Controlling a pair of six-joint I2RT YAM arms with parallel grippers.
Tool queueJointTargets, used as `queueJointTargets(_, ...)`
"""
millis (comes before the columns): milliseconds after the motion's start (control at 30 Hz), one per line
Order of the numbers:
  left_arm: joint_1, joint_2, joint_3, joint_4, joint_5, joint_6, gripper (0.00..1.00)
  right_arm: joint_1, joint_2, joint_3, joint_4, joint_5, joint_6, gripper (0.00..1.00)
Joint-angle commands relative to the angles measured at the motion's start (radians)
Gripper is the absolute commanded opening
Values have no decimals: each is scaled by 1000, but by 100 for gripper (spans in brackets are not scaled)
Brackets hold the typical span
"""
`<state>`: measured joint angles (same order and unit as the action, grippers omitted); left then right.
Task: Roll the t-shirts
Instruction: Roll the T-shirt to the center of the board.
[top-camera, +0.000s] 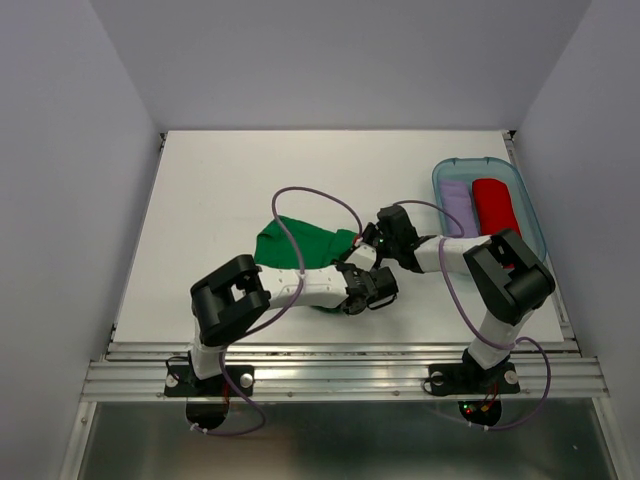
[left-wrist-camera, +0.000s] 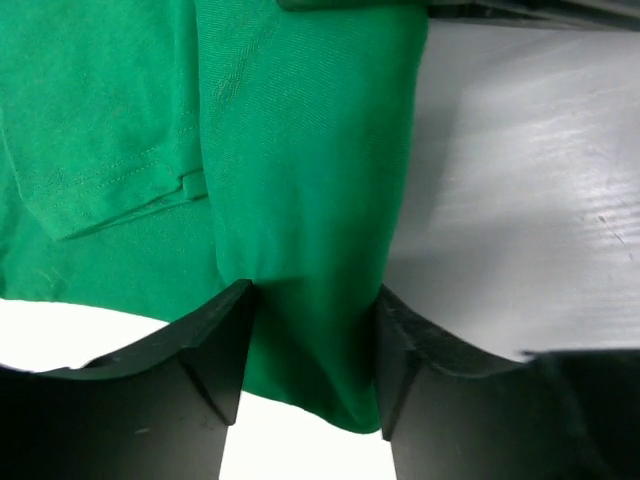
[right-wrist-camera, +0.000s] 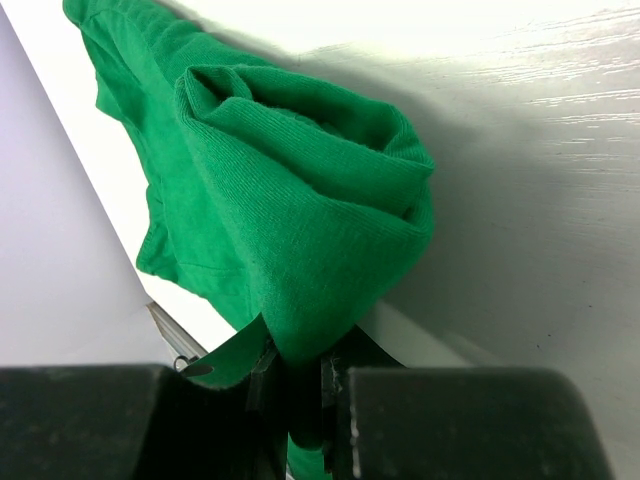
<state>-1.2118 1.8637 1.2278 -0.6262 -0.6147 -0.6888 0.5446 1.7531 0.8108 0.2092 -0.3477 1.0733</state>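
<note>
**White table (top-camera: 200, 200), green t-shirt (top-camera: 290, 240) half rolled**

It lies bunched just left of the tub (top-camera: 525, 200), where red (top-camera: 492, 205) and lilac (top-camera: 456, 205) shirts sit rolled. Right gripper (right-wrist-camera: 300, 350) pinches the rolled end so it holds together. Left gripper (left-wrist-camera: 315, 300) straddles a fold; whether it grips, I cannot tell.

My left arm (top-camera: 300, 285) lies low, stretched rightward; my right arm (top-camera: 450, 252) bends back leftward. My left gripper (left-wrist-camera: 312, 300) points down, jaws apart, one on each side of a fold of shirt (left-wrist-camera: 300, 200). Just beside it, my right gripper (right-wrist-camera: 295, 370) pinches the shirt's bunched edge.
</note>
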Motion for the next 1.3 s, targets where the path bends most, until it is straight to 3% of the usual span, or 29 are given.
queueJointTargets(0, -6, 34, 41, -70, -86, -38, 56, 8, -37, 21, 13, 0, -6, 1)
queueJointTargets(100, -5, 48, 42, -89, -103, -40, 49, 8, -40, 18, 12, 0, -7, 1)
queueJointTargets(167, -2, 35, 41, -75, -99, -29, 38, 8, -43, 11, 7, 3, -9, 1)
queueJointTargets(333, 24, -49, -11, 40, 47, 53, 0, 8, -50, -4, 4, 9, -9, 1)
queueJointTargets(400, 38, -110, -37, 120, 111, 72, 0, 8, -56, -7, 2, 12, -9, 7)
queueJointTargets(433, 56, -133, -69, 176, 181, 86, 0, 8, -61, -7, -2, 16, -12, 18)
queueJointTargets(500, 90, -199, -123, 261, 289, 97, 0, 8, -72, -4, -13, 21, -18, 32)
queueJointTargets(533, 106, -222, -143, 287, 326, 100, 0, 8, -76, -1, -20, 27, -19, 46)
queueJointTargets(667, 172, -323, -263, 435, 505, 94, 0, 8, -108, 17, -56, 50, -36, 61)
queueJointTargets(800, 260, -406, -391, 551, 679, 57, 0, 8, -148, 47, -117, 88, -62, 64)
queueJointTargets(1000, 331, -474, -525, 712, 826, -20, 0, 8, -196, 87, -180, 139, -96, 71)
queueJointTargets(1267, 397, -566, -724, 1011, 949, -236, 0, 8, -247, 117, -244, 208, -125, 76)
